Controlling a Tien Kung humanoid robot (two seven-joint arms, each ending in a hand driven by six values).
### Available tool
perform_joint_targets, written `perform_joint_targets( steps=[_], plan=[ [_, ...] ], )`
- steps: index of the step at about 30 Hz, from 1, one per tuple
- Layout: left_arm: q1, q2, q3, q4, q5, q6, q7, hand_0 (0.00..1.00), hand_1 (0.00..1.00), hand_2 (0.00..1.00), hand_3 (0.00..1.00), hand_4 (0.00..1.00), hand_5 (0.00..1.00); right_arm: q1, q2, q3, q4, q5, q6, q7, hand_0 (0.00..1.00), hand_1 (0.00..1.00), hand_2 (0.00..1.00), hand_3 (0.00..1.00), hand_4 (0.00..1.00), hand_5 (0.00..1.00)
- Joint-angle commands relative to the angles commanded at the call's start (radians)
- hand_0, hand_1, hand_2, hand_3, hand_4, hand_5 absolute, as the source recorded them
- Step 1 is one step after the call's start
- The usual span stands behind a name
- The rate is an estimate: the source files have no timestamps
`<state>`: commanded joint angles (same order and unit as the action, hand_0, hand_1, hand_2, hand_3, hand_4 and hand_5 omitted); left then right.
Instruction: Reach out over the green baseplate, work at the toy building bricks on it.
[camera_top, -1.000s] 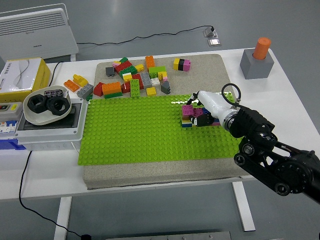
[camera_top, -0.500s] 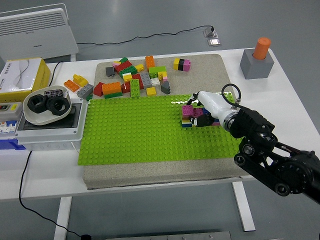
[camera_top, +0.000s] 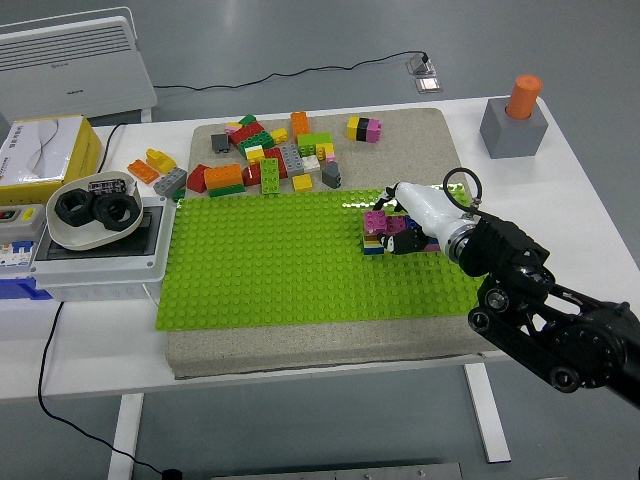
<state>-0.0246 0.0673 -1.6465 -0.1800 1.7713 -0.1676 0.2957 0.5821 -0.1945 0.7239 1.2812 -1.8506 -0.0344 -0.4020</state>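
This looks like a robotics lab or test workshop. A plain white table (camera_top: 600, 200) stands on a grey floor, with a white heater (camera_top: 75, 65) at 11 o'clock, an electrical breaker box (camera_top: 95, 245) at 9 o'clock, and a floor socket (camera_top: 427, 75) with a trailing cable at 1 o'clock.

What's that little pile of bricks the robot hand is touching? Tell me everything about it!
The little brick stack is made of shiny plastic toy bricks: pink on top, then yellow and blue layers beneath, as far as can be seen. It stands upright on the green baseplate, toward its right side. The robot's right hand wraps around it from the right, its white shell and dark fingers hiding the stack's right part. Nothing else touches it; the loose bricks lie farther back.
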Motion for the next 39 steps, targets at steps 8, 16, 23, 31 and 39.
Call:
perform_joint_targets(
  steps=[8,16,23,31,39],
  plan=[
    [-0.001,0.000,0.000,0.000,0.000,0.000,-0.001,0.724,0.531,0.602,0.709,0.939,0.998,0.001,0.001,0.002,-0.001,0.000,-0.003,0.001,0.730,0.729,0.818,0.660,0.699,0.127],
    [-0.001,0.000,-0.001,0.000,0.001,0.000,-0.001,0.724,0.529,0.601,0.709,0.939,0.998,0.002,0.001,0.003,-0.001,0.000,-0.004,0.003,0.730,0.728,0.820,0.665,0.700,0.126],
    [-0.002,0.000,-0.002,0.000,0.001,0.001,-0.002,0.724,0.529,0.601,0.708,0.939,0.998,0.003,0.002,0.003,-0.002,0.001,-0.004,0.004,0.730,0.728,0.820,0.666,0.699,0.124],
    [-0.002,0.000,-0.002,0.000,0.000,0.002,-0.003,0.724,0.527,0.600,0.708,0.940,0.998,0.003,0.001,0.004,-0.004,0.008,-0.007,0.006,0.730,0.728,0.821,0.682,0.699,0.123],
    [-0.002,0.000,-0.001,0.000,-0.001,0.003,-0.005,0.723,0.526,0.599,0.706,0.942,0.998,0.003,0.001,0.003,-0.004,0.009,-0.007,0.007,0.730,0.728,0.821,0.703,0.699,0.124]
  ],
)
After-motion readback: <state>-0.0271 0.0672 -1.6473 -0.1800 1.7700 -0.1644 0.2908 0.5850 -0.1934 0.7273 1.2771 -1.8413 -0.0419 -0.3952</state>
